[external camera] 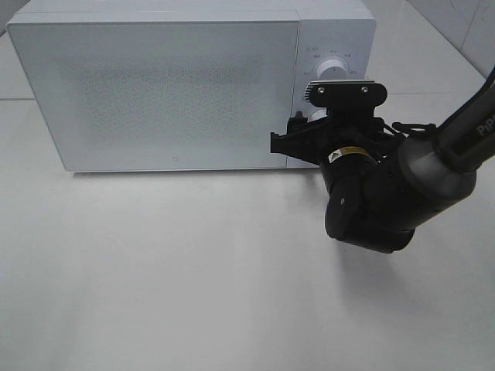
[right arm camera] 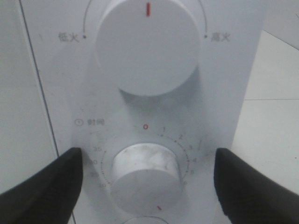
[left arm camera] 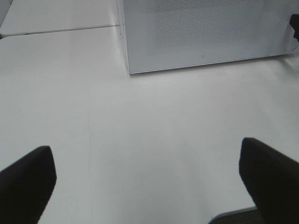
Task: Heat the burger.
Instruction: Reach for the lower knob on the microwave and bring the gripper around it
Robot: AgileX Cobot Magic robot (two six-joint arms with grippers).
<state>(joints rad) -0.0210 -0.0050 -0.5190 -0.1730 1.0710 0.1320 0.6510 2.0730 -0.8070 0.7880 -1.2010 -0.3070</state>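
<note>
Right gripper, jaws spread, straddles the timer knob — knob dead ahead between the fingers, not yet touched. Left gripper, jaws spread, hangs over the table, well away. Burger unseen — presumably behind the microwave door, which is shut.

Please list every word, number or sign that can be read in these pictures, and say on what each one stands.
"低火": microwave panel, beside the upper knob.
"高火": same panel, other side of that knob.
"0" to "5", "35", "20": scale around the lower knob.
"Pipe", cut off by the picture edge: right arm.
Label by the clock sign and the arm's yellow sticker: too blurred to read.
</note>
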